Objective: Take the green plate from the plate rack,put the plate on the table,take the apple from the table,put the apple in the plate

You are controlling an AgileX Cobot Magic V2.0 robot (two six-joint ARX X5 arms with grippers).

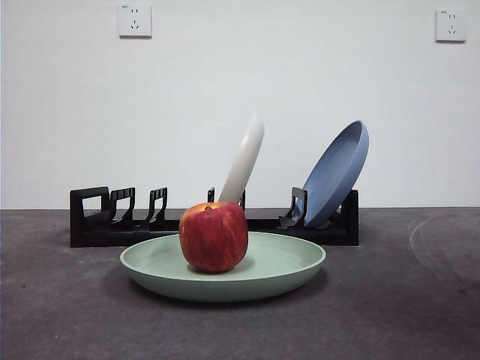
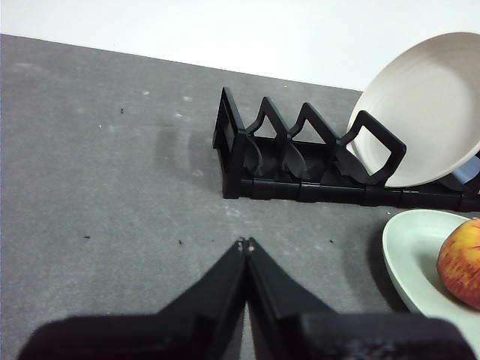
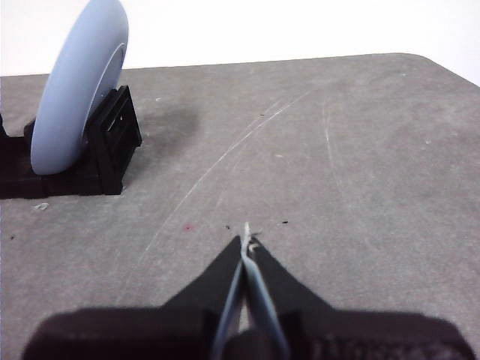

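Note:
The green plate (image 1: 285,264) lies flat on the table (image 1: 420,315) in front of the plate rack (image 1: 97,225). The red apple (image 1: 214,235) sits in the plate, left of its middle. In the left wrist view the plate's edge (image 2: 409,259) and the apple (image 2: 463,262) show beside the rack (image 2: 300,161). My left gripper (image 2: 245,244) is shut and empty, held over bare table short of the rack's end. My right gripper (image 3: 247,241) is shut and empty over bare table, off the rack's other end (image 3: 109,142). Neither arm shows in the front view.
A cream-white plate (image 1: 246,157) leans in the rack's middle slots and shows in the left wrist view (image 2: 431,112). A blue plate (image 1: 337,171) leans at the rack's right end and shows in the right wrist view (image 3: 79,94). The table's far right corner (image 3: 420,60) lies beyond the right gripper.

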